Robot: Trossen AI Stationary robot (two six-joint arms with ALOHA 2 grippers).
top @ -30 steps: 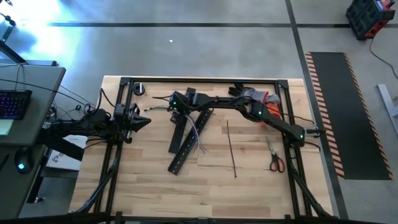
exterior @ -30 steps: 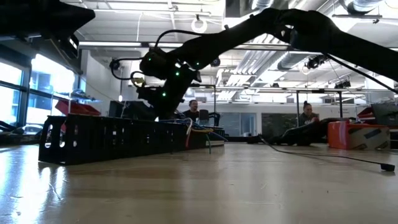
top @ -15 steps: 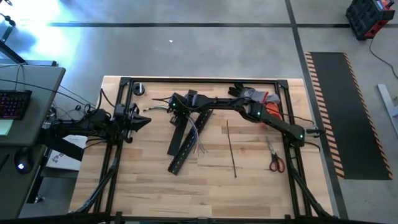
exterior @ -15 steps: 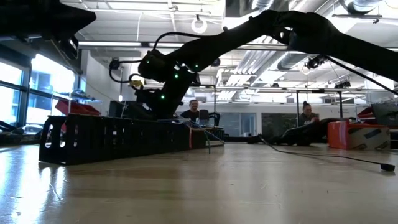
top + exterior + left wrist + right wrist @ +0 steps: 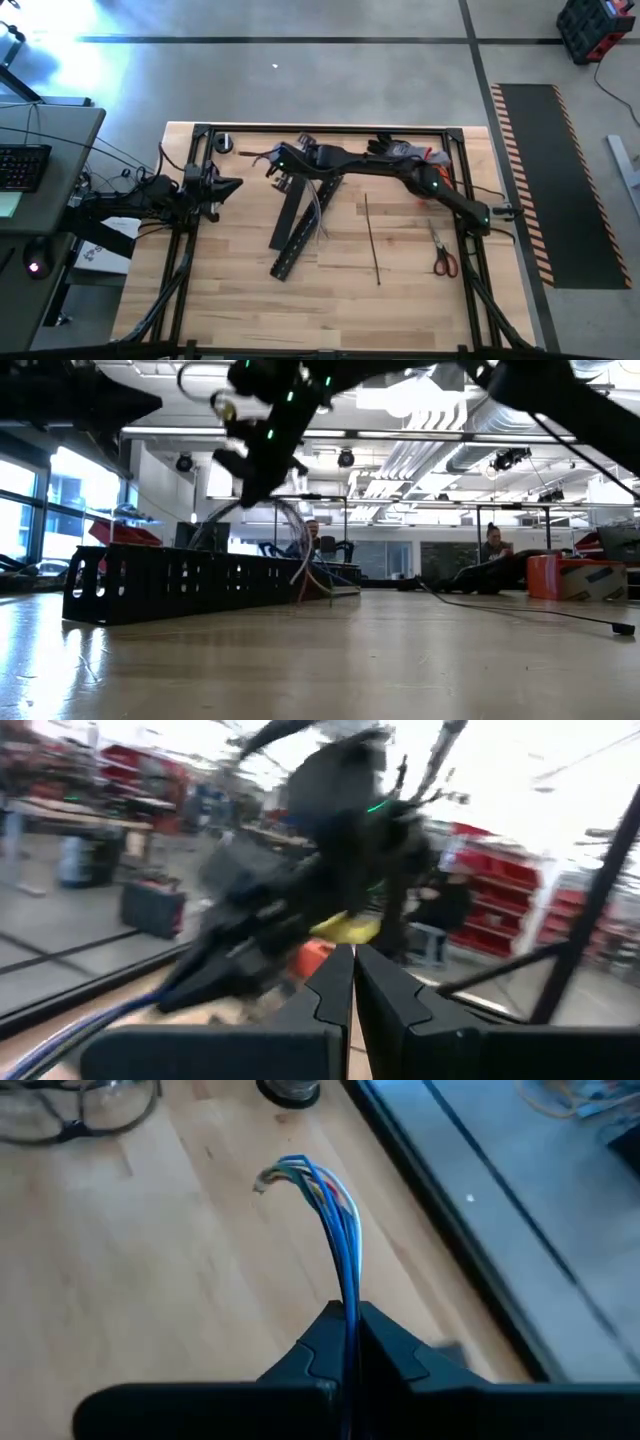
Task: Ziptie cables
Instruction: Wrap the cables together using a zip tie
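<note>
Right pincer [image 5: 349, 1342] is clamped on the cables [image 5: 335, 1230] close to one end, lifted above the channel [image 5: 297, 235] near the table's far edge; the short free end arcs out past the fingers and the rest droops. They look light, limp and slippery, so grip all strands together. Ziptie [image 5: 371, 238] lies flat mid-table. Left pincer [image 5: 229, 185] waits closed at the left edge.

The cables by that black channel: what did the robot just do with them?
The right gripper shut on the cables and lifted that end up off the channel; the other end still trails down to it. The left gripper stayed shut at the table's left edge. The ziptie and scissors have not moved.
</note>
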